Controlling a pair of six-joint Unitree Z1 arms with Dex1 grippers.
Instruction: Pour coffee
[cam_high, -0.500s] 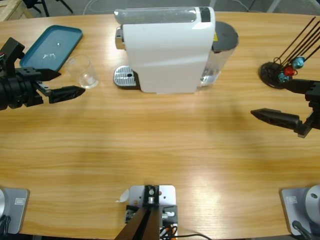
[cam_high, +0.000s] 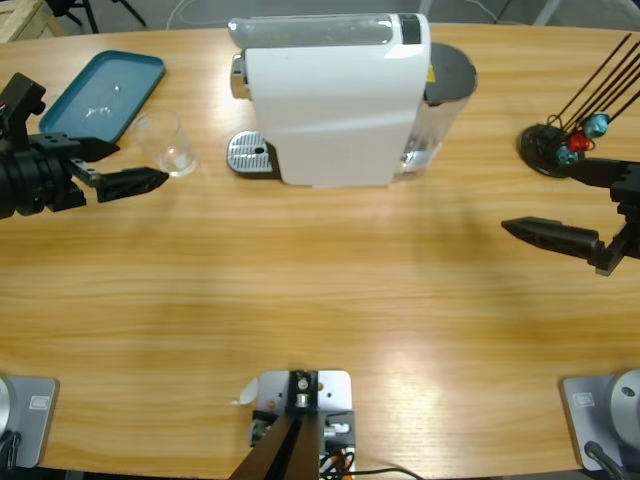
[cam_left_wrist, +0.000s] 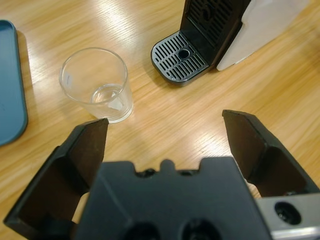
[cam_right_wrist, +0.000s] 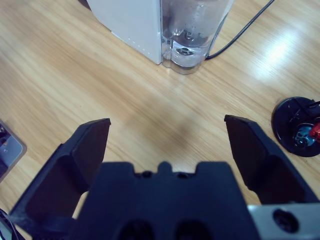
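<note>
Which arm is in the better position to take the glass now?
Left. The left gripper is open and faces the clear glass, which stands just ahead, beside the drip tray. The right gripper sees the machine's water tank, far from the glass.

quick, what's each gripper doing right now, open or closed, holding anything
Left gripper: open, holding nothing; the clear tumbler stands just ahead of its jaws.
Right gripper: open, holding nothing, over bare table.

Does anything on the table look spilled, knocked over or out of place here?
Nothing stands out. The clear tumbler stands upright on the table beside the drip grate of the white coffee machine, not on it. No spill shows on the wood. Both the left gripper and right gripper are open and empty.
</note>
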